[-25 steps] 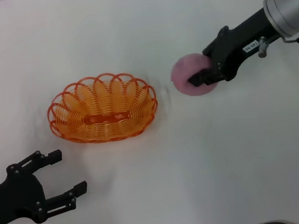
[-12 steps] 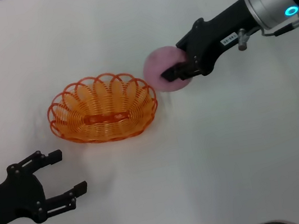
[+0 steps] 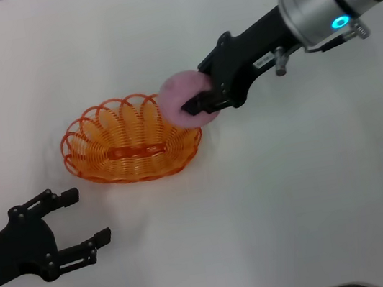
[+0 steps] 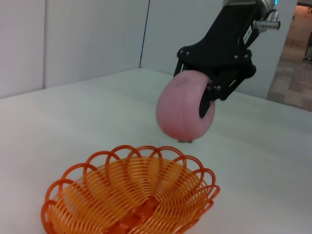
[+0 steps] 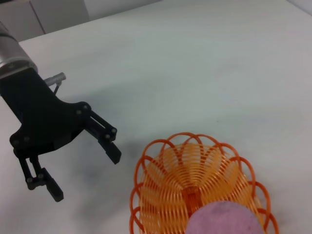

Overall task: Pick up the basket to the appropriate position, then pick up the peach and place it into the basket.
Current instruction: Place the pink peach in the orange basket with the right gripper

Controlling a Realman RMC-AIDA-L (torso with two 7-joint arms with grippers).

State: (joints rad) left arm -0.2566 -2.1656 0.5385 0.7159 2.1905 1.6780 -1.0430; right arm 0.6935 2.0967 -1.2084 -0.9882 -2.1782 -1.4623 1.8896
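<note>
The orange wire basket (image 3: 129, 140) sits on the white table left of centre; it also shows in the left wrist view (image 4: 129, 197) and the right wrist view (image 5: 195, 183). My right gripper (image 3: 198, 101) is shut on the pink peach (image 3: 183, 99) and holds it in the air over the basket's right rim. The peach hangs above the basket in the left wrist view (image 4: 183, 111) and fills the lower edge of the right wrist view (image 5: 222, 219). My left gripper (image 3: 76, 218) is open and empty, resting near the table's front left, apart from the basket.
The white table (image 3: 293, 186) spreads to the right and front of the basket. The left gripper also shows in the right wrist view (image 5: 80, 163) beside the basket. White walls stand behind the table in the left wrist view.
My right gripper has carried the peach leftward from the table's right side to above the basket's right rim. The left arm and basket have not moved.
</note>
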